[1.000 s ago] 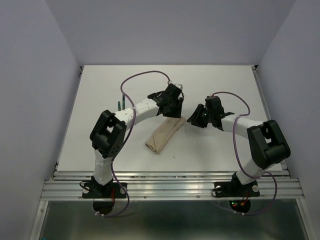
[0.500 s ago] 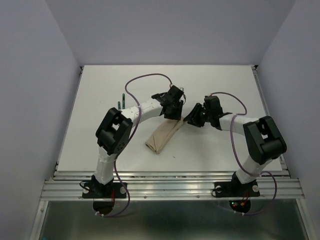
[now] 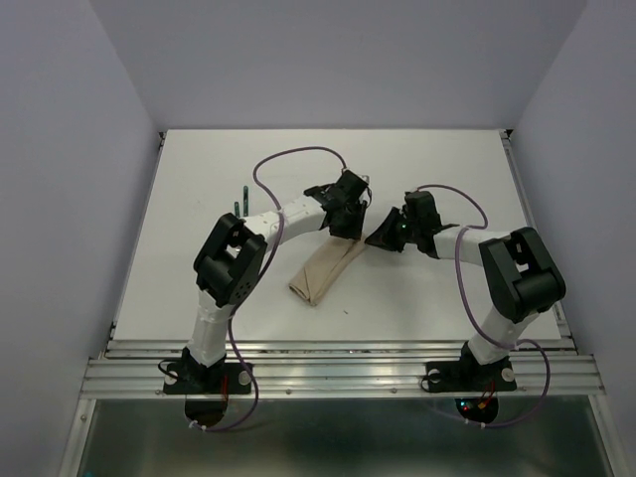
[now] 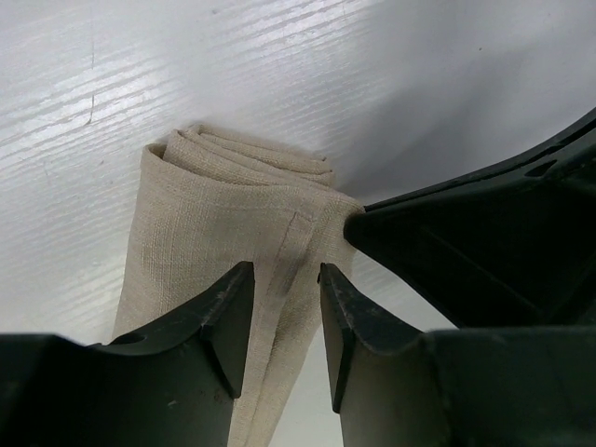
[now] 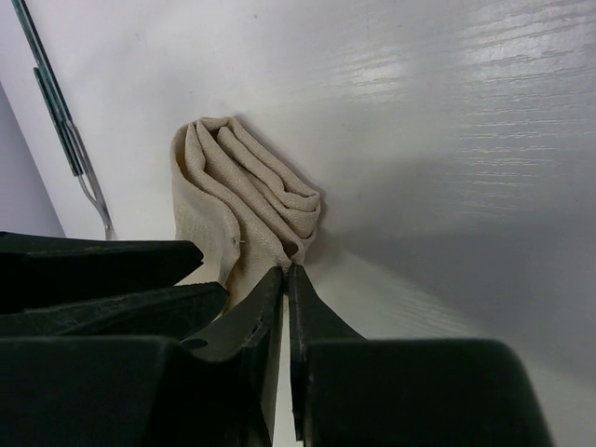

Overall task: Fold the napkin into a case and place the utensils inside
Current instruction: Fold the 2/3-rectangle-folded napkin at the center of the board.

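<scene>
The napkin point(image 3: 323, 270) lies mid-table, folded into a narrow beige strip that runs diagonally. My left gripper point(image 3: 350, 231) hovers over its far end, open; in the left wrist view point(image 4: 286, 279) the jaws stand on either side of a stitched hem of the napkin point(image 4: 214, 214) without pressing it. My right gripper point(image 3: 374, 238) meets the same end from the right. In the right wrist view point(image 5: 285, 272) its jaws are shut, tips pinching the edge of the layered napkin point(image 5: 237, 177). The utensils point(image 3: 238, 206) lie far left, their green handles also in the right wrist view point(image 5: 60, 126).
The two grippers are almost touching at the napkin's far end: the right gripper's black body point(image 4: 484, 242) fills the right of the left wrist view. White table point(image 3: 427, 169) with a raised rail along the near edge.
The right gripper slid left to the napkin's end and its jaws shut there. The left gripper shifted slightly right over the same end and its jaws narrowed a little.
</scene>
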`<action>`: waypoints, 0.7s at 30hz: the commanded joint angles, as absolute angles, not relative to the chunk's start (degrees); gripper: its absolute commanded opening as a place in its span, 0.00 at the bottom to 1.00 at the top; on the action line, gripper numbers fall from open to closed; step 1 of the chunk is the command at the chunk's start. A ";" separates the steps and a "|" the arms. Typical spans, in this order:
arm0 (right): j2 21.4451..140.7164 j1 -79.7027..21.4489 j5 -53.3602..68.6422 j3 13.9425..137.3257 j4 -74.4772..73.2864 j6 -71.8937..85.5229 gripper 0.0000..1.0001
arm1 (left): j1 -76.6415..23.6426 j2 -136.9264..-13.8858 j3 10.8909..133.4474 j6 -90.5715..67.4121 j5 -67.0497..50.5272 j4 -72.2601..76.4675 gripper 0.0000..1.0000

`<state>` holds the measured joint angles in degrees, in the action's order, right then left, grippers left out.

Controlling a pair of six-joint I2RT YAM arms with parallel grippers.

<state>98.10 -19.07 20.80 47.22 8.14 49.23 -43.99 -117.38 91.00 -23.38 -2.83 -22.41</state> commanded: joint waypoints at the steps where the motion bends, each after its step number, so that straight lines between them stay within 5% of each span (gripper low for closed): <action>1: 97.73 -18.63 21.88 49.66 10.90 49.13 0.08 | -44.91 -117.68 94.13 -21.89 -2.64 -22.59 0.50; 14: 98.26 -18.63 22.94 50.80 10.90 49.22 0.06 | -45.97 -119.62 95.62 -21.18 2.55 -24.17 0.50; 21: 98.26 -18.63 23.29 51.06 10.90 48.96 0.06 | -45.97 -120.14 96.06 -21.09 4.83 -25.05 0.29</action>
<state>98.13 -19.09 22.46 48.34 8.19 49.32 -45.78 -120.18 93.14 -22.26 1.61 -23.24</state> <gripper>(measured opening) 0.063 0.357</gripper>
